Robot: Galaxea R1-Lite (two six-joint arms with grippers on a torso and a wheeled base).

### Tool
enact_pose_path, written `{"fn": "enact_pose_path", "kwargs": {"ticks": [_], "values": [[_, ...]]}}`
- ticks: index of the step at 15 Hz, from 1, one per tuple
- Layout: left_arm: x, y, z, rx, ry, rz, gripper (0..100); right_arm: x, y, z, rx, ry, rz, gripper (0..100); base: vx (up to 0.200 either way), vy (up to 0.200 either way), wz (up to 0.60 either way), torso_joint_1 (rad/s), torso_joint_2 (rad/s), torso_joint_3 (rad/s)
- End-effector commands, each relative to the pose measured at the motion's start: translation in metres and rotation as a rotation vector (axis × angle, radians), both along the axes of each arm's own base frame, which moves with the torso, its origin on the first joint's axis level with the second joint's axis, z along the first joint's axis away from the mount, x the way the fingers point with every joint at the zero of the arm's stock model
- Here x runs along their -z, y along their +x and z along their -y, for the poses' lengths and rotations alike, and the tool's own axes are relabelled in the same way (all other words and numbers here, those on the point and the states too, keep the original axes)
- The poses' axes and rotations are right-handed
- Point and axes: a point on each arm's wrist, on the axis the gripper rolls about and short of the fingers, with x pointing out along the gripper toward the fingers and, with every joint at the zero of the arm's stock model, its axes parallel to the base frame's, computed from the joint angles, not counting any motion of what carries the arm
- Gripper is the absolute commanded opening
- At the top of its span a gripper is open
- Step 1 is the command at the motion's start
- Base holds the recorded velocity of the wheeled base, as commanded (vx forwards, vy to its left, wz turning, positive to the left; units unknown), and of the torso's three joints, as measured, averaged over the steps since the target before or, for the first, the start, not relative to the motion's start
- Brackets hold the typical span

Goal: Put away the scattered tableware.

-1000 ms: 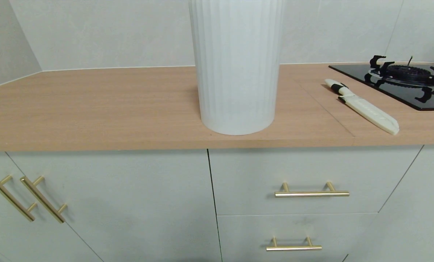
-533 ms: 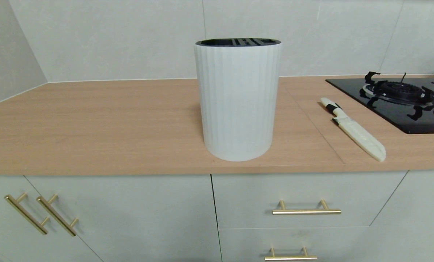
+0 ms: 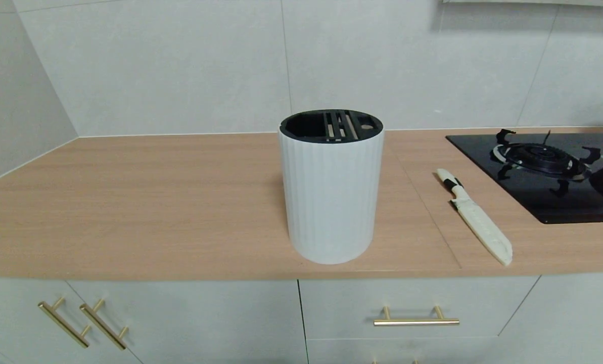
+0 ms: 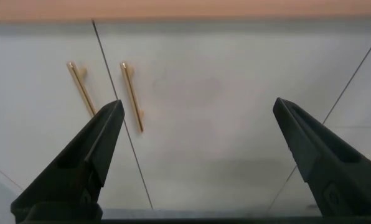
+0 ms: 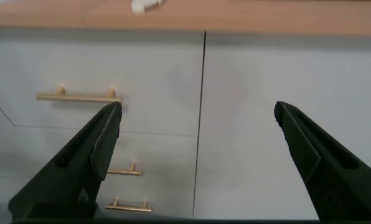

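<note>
What has shifted for you is the head camera, not the things. Over the last second the whole view has slid down. The white knife block (image 3: 331, 202) was cut off above and now shows its black slotted top (image 3: 331, 126). The knife (image 3: 475, 218), hob (image 3: 534, 172) and worktop (image 3: 154, 202) sit lower in the picture. More wall shows above and less of the cabinet fronts (image 3: 180, 318) below.

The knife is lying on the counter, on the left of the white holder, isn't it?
No. The knife lies on the counter on the right of the white holder, toward the stove; the head view shows it.
</note>
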Motion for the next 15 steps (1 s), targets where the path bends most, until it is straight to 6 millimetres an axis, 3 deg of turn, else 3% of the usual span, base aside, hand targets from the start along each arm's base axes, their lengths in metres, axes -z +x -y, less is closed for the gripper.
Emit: {"fn": "enact_pose_path", "kwargs": {"ticks": [1, 15], "values": [[0.0, 0.0001, 0.0, -0.001, 0.0, -0.001, 100, 0.0, 0.0001, 0.0, -0.001, 0.0, -0.001, 100, 0.0, 0.0, 0.0, 0.193, -0.49, -0.281], [0.0, 0.0001, 0.0, -0.001, 0.0, -0.001, 100, 0.0, 0.0001, 0.0, -0.001, 0.0, -0.001, 100, 0.0, 0.0, 0.0, 0.24, -0.53, -0.291]]}}
